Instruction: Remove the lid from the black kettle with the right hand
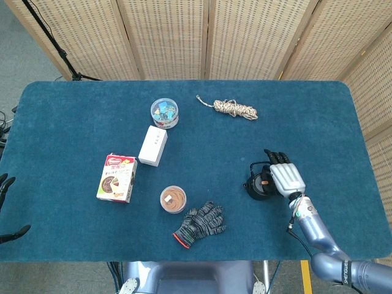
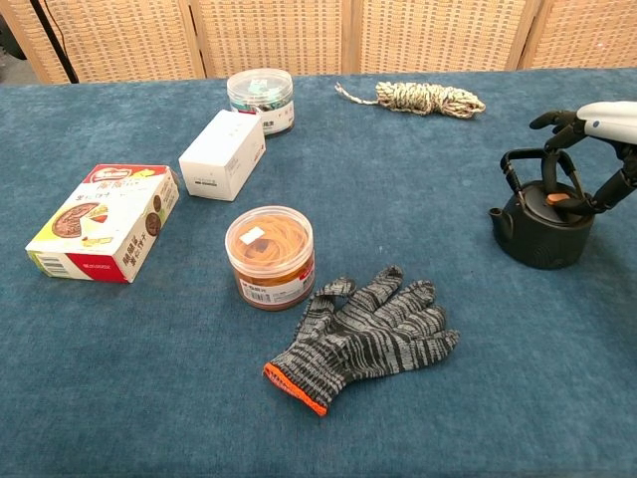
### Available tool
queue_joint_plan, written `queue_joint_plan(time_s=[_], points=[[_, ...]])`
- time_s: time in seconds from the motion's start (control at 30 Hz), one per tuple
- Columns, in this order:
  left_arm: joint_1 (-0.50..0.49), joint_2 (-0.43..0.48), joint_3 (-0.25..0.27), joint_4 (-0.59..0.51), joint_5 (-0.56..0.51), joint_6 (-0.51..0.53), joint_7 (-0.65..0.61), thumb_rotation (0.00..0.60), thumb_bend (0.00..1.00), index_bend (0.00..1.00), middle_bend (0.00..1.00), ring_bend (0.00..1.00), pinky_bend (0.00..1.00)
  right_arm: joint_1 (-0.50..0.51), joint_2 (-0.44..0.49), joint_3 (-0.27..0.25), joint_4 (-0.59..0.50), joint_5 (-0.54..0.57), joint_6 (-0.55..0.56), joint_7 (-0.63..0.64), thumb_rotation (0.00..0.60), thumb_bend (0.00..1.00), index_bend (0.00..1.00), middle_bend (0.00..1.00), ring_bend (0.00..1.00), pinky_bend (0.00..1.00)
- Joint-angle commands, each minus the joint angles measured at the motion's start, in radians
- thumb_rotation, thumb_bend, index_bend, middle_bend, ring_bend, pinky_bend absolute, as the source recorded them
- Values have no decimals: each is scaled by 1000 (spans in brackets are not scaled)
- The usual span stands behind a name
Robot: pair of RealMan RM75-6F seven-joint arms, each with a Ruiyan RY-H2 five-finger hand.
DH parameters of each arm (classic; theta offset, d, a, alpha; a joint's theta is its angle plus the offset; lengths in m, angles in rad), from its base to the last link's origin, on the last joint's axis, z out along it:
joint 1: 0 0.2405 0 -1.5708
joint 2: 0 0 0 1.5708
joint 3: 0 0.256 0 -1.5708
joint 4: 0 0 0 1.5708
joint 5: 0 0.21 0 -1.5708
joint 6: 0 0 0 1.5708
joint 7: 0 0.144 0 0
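Kettle (image 2: 543, 227), one, black and rigid, likely heavy enough to stay put, sits on the counter (image 1: 73, 122) at its right side; its lid (image 2: 553, 202) is small and stiff, best pinched at the brownish knob under the raised bail handle. Right robot hand (image 2: 595, 149) hovers over it, fingers spread and curled down by the lid knob, holding nothing that I can see. Also one glove (image 2: 364, 335), one rope coil (image 2: 423, 98), two boxes, two round tubs.

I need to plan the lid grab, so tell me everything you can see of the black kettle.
The black kettle is small, squat and matt, like cast iron, upright at the table's right side. Its spout points left; its hoop handle stands raised. A lid with a brownish knob sits on it. The right hand reaches down over it, fingertips by the knob; contact is unclear.
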Motion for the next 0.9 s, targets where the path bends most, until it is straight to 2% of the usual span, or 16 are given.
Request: queue_joint_plan(time_s=[0.03,0.4,0.63,0.9], points=[[0,0,0,1,2,1,-3,600,0,0,0,0,0,0,-1,-1,4,0,-3,4,600,356,495,0,0,0],[-2,0,1,-1,0,-4,2,600,0,0,0,0,0,6,-1,-5,9,7,-11,4,600,409,554,0,0,0],[-3,1,1,-2,-1,-7,-1,600,0,0,0,0,0,6,2,-4,2,4,-3,7,600,414,558,0,0,0],[-2,4,3,-1,2,-5,-6,600,0,0,0,0,0,-9,52,11,-68,-36,47,21,600,414,563,0,0,0]])
